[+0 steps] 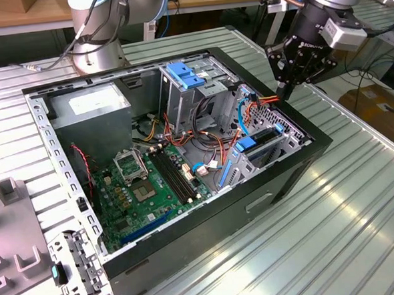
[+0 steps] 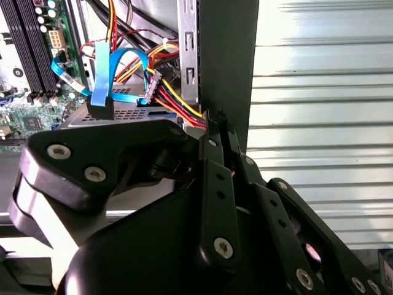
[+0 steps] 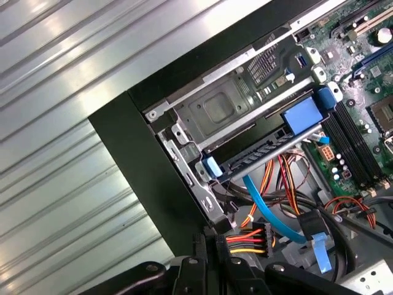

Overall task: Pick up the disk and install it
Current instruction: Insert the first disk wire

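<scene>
- The end effector [image 1: 282, 92] hangs tip-down over the far corner of the open computer case [image 1: 317, 140], on the exterior view's right. In the second wrist view its fingers [image 2: 212, 160] look drawn together.
- At the tip runs a bundle of red, orange and yellow cables [image 1: 264, 102]. In the first wrist view their connector [image 3: 252, 236] sits close to the tip; I cannot tell whether the cables and the tip touch.
- The disk [image 1: 263, 140] is not in the grasp. It lies slotted in the metal drive cage [image 1: 294, 141] at the case's right side, nearer than the end effector, with blue carrier rails showing at its ends.
- In the first wrist view the disk [image 3: 261, 147] is the dark slab under the cage's grey plate.
- To my eye the picking up and placing are done. Whether the disk is pushed fully home or cabled up I cannot make out.
- Further left inside the case lies the green motherboard [image 1: 146, 184], and the case itself rests on the ribbed metal bench [image 1: 360, 197].
</scene>
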Tool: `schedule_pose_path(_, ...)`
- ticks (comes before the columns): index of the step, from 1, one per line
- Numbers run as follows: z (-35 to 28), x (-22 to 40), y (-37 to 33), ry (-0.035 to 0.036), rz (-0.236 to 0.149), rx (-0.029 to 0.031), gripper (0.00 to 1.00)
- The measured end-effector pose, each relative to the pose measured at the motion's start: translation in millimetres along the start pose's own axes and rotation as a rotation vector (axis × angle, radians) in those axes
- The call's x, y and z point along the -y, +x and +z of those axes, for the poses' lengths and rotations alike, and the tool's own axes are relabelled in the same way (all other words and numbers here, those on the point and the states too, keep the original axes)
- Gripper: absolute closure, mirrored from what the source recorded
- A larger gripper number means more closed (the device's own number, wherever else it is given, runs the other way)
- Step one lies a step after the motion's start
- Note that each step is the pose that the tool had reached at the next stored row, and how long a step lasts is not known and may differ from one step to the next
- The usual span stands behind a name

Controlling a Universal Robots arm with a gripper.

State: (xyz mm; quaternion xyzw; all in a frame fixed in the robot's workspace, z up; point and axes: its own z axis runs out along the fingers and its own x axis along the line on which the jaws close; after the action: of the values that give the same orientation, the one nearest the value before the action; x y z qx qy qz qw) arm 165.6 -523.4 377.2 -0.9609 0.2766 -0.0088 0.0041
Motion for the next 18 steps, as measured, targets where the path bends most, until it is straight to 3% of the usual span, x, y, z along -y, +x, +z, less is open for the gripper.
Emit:
schedule_pose_path(3, 0.0, -0.6, -1.0, -0.0005, 0.019, -0.0003, 0.83)
schedule_pose_path(6, 0.4, -0.7, -1.0, -0.0012, 0.067, -0.0009, 0.83)
schedule_pose_path(18, 0.4, -0.7, -1.0, -0.0012, 0.074, -0.0010, 0.83)
